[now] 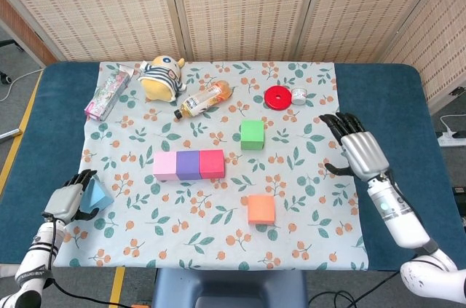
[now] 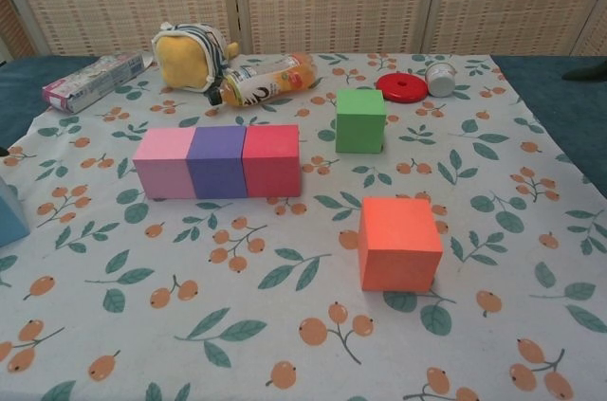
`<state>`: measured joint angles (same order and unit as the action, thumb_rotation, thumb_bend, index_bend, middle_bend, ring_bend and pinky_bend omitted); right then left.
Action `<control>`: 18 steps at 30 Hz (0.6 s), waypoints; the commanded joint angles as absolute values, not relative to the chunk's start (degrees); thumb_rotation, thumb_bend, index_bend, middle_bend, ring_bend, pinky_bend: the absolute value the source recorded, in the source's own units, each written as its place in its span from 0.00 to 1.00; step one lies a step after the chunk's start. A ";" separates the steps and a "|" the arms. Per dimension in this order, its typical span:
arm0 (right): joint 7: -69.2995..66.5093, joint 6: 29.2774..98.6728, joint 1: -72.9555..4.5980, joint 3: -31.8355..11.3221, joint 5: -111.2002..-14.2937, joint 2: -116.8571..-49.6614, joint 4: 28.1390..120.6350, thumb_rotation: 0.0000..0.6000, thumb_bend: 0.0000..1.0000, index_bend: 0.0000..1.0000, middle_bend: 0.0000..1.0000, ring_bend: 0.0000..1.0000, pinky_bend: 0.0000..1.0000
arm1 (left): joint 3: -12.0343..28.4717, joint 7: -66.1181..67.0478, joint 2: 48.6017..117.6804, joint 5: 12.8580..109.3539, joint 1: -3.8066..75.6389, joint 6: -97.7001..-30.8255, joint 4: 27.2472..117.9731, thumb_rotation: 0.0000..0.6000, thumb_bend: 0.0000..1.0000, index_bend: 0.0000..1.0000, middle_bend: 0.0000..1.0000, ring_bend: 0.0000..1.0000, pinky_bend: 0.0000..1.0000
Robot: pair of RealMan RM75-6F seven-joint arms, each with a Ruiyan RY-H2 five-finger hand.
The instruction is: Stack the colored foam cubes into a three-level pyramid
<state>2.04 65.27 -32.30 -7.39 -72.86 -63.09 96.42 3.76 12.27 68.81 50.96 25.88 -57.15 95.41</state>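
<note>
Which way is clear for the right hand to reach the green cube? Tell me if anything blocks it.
Probably yes, straight in from the cube's right. The right hand is open and holds nothing, and only bare cloth lies between it and the green cube; the orange cube sits nearer the robot, off that line.

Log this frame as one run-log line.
stage: base row only | base row: pink, purple, red touching | green cube, orange cube: loose | left hand: holds blue triangular block | right hand: open

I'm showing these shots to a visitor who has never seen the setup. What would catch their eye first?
Probably the row of pink cube, purple cube and red cube, touching side by side mid-cloth. The green cube and orange cube stand apart to its right. The left hand holds a light-blue triangular block at the cloth's left edge.
</note>
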 commanded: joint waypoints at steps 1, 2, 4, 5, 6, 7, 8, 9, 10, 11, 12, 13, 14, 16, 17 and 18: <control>0.93 66.26 -30.85 -6.80 -73.64 -62.51 96.35 1.00 0.09 0.00 0.07 0.00 0.00 | 4.44 13.78 70.04 49.22 26.34 -58.00 94.16 1.00 0.33 0.05 0.07 0.05 0.20; 0.75 66.52 -30.39 -6.62 -73.79 -62.37 96.34 1.00 0.09 0.00 0.07 0.00 0.00 | 4.65 13.90 70.32 48.88 26.40 -58.19 93.85 1.00 0.32 0.09 0.10 0.09 0.23; 0.61 66.84 -29.51 -6.15 -73.96 -62.08 96.31 1.00 0.09 0.00 0.07 0.00 0.00 | 4.92 14.53 70.84 48.48 26.54 -58.71 93.13 1.00 0.32 0.16 0.19 0.16 0.30; 0.69 66.84 -28.94 -5.75 -73.92 -61.83 96.35 1.00 0.09 0.00 0.07 0.00 0.00 | 5.12 14.58 71.06 48.47 26.62 -58.82 92.94 1.00 0.32 0.20 0.24 0.22 0.36; 0.82 66.77 -28.53 -5.42 -73.89 -61.63 96.40 1.00 0.09 0.00 0.07 0.00 0.00 | 5.31 14.40 71.17 48.66 26.64 -58.95 92.84 1.00 0.32 0.24 0.27 0.26 0.41; 0.92 66.68 -28.14 -5.07 -73.93 -61.43 96.45 1.00 0.09 0.00 0.07 0.00 0.00 | 5.47 14.31 71.25 49.12 26.64 -59.28 92.73 1.00 0.32 0.26 0.29 0.28 0.45; 0.78 66.69 -27.63 -4.62 -74.32 -61.23 96.49 1.00 0.09 0.00 0.07 0.00 0.00 | 5.56 14.40 71.26 49.96 26.63 -59.83 92.69 1.00 0.32 0.28 0.32 0.31 0.49; 0.49 66.88 -27.19 -4.27 -74.83 -61.16 96.41 1.00 0.09 0.00 0.07 0.00 0.00 | 5.65 14.38 71.15 50.66 26.66 -60.13 92.89 1.00 0.32 0.30 0.35 0.34 0.51; 0.19 67.32 -26.72 -3.95 -75.55 -61.20 96.22 1.00 0.09 0.00 0.07 0.00 0.00 | 5.79 14.20 70.94 51.48 26.68 -60.41 93.22 1.00 0.32 0.31 0.37 0.36 0.52; -0.30 68.14 -26.11 -3.48 -76.99 -61.35 95.78 1.00 0.09 0.00 0.06 0.00 0.00 | 5.92 13.90 70.51 52.78 26.71 -60.72 93.81 1.00 0.32 0.31 0.39 0.37 0.52; -1.05 69.05 -25.61 -3.14 -78.47 -61.58 95.29 1.00 0.09 0.00 0.06 0.00 0.00 | 6.03 13.54 70.10 53.84 26.74 -60.89 94.38 1.00 0.32 0.32 0.39 0.37 0.52; -2.11 70.13 -25.06 -2.80 -80.07 -61.89 94.71 1.00 0.09 0.00 0.06 0.00 0.00 | 6.21 13.05 69.67 54.93 26.77 -61.05 95.02 1.00 0.32 0.32 0.39 0.37 0.52; -3.72 71.65 -24.28 -2.37 -82.08 -62.30 93.91 1.00 0.09 0.00 0.06 0.00 0.00 | 6.47 12.31 69.07 56.52 26.85 -61.27 95.92 1.00 0.32 0.32 0.40 0.37 0.52; -5.72 73.94 -23.12 -1.86 -84.50 -62.83 92.84 1.00 0.09 0.00 0.05 0.00 0.00 | 6.89 11.18 68.25 59.13 27.05 -61.63 97.15 1.00 0.32 0.33 0.40 0.37 0.51; -6.39 75.73 -22.19 -1.66 -85.65 -63.21 92.24 1.00 0.09 0.00 0.05 0.00 0.00 | 7.10 10.54 67.73 61.00 27.33 -61.66 97.81 1.00 0.32 0.33 0.40 0.37 0.51; -6.48 77.07 -21.45 -1.54 -86.30 -63.48 91.85 1.00 0.09 0.00 0.05 0.00 0.00 | 7.32 10.11 67.39 62.20 27.64 -61.57 98.26 1.00 0.32 0.33 0.40 0.37 0.50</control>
